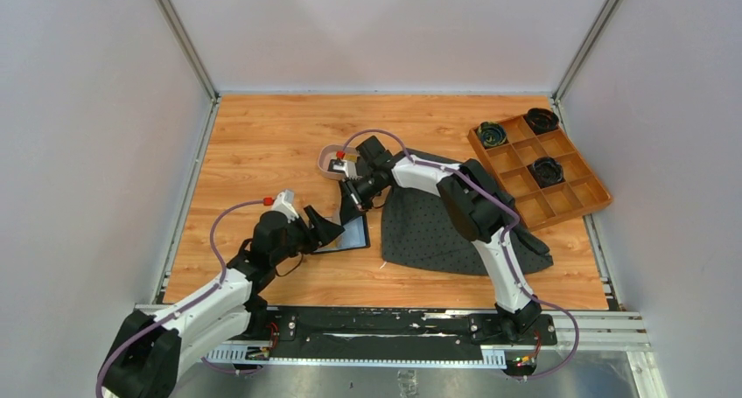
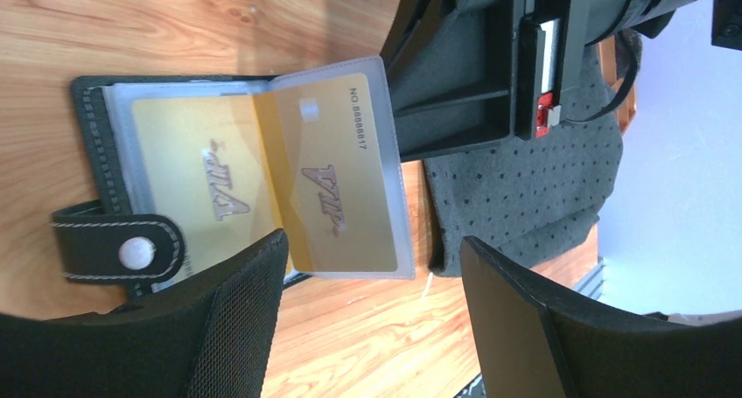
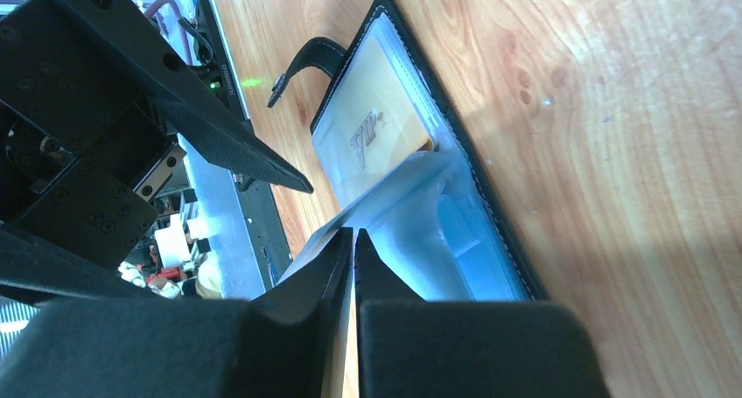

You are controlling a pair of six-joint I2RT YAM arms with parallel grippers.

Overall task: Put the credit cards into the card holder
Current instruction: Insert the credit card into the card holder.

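**Card holder lies open, one page pinched up**

The card holder (image 2: 87, 127) lies open on the wood table (image 1: 262, 136), near the middle. It is close to the left edge of a grey spotted cloth (image 1: 437, 227). Its snap tab (image 2: 118, 249) curls up on one side. Inside it are clear pockets.

One gold card (image 2: 192, 179) sits in the pocket that lies flat. A second gold card (image 2: 328, 188) sits in a clear page (image 3: 394, 188) that is lifted up off the rest.

My right gripper (image 3: 353, 233) has its fingers pressed tight together on the edge of that clear page, and it holds the page up.

My left gripper (image 2: 374, 240) has its fingers wide apart with nothing between them. It hangs low, just beside the card holder on the snap tab side. One of its fingers (image 2: 236, 328) is over the corner next to the tab. I cannot tell if it touches.

A pink tray (image 1: 325, 157) sits on the table just behind my right gripper. An orange box (image 1: 569, 214) with little rooms sits far off at the right side, well apart from the card holder.
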